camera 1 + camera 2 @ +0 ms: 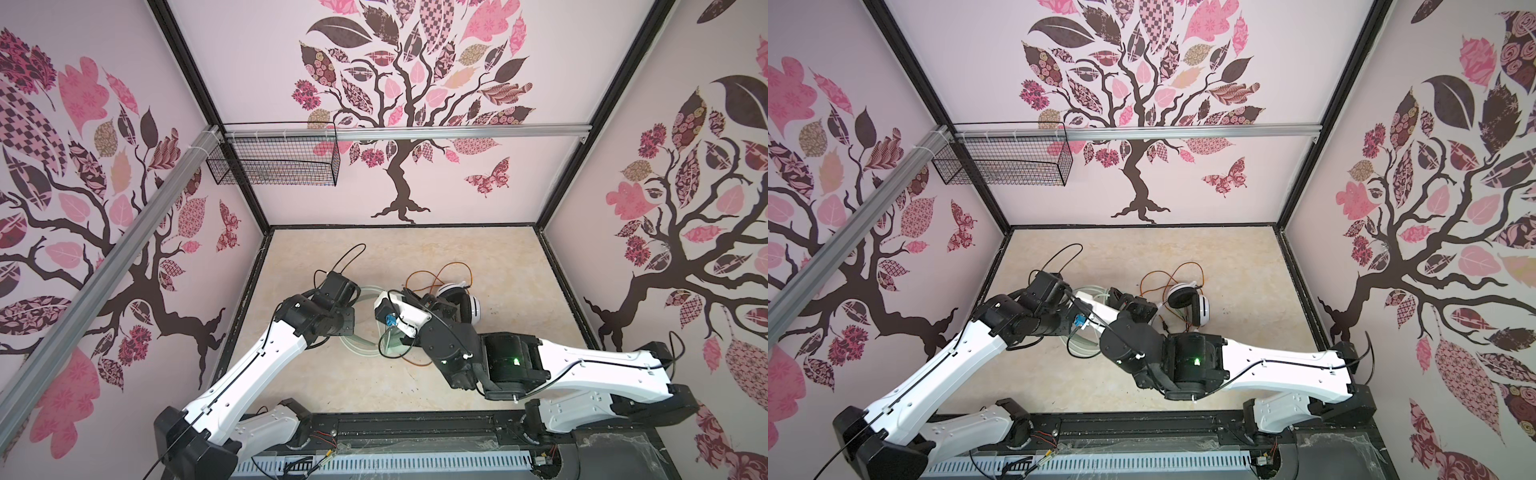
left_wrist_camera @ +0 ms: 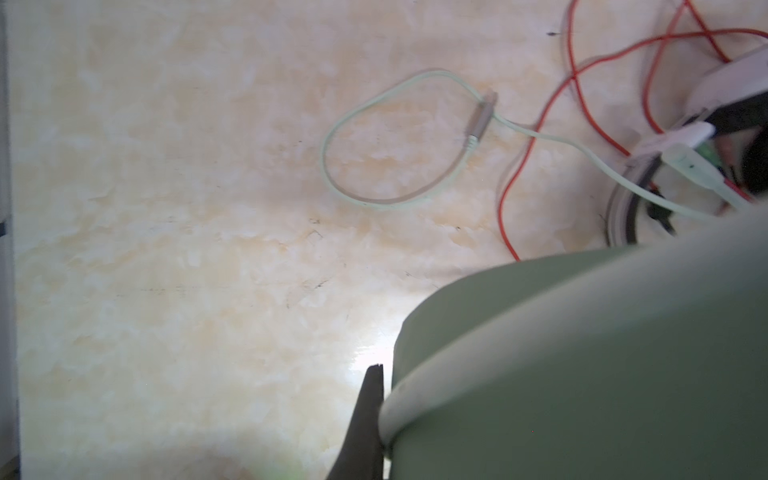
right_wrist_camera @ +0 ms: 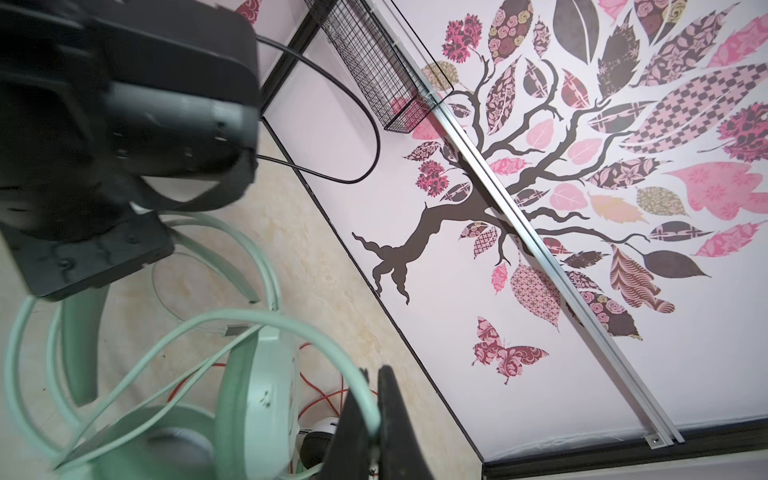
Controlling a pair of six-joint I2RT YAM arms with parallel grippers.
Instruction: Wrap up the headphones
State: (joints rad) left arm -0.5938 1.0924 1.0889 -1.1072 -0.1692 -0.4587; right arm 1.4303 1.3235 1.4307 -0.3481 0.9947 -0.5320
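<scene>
Left gripper (image 2: pixel 386 399): jaws closed tight on mint headset (image 2: pixel 582 353), only one finger (image 2: pixel 368 415) showing, pressed against its edge. Right gripper (image 3: pixel 372 419): jaws pinched shut on pale green cable (image 3: pixel 291 328), which loops over mint headset. Mint headset in middle of table (image 1: pixel 478 257), between both wrists. White-and-black headset (image 1: pixel 467 305) near it on right, orange cable (image 1: pixel 432 270) loose beside it.

Mint-green headset (image 2: pixel 582 365) blurred, cut off at the frame edge.
</scene>
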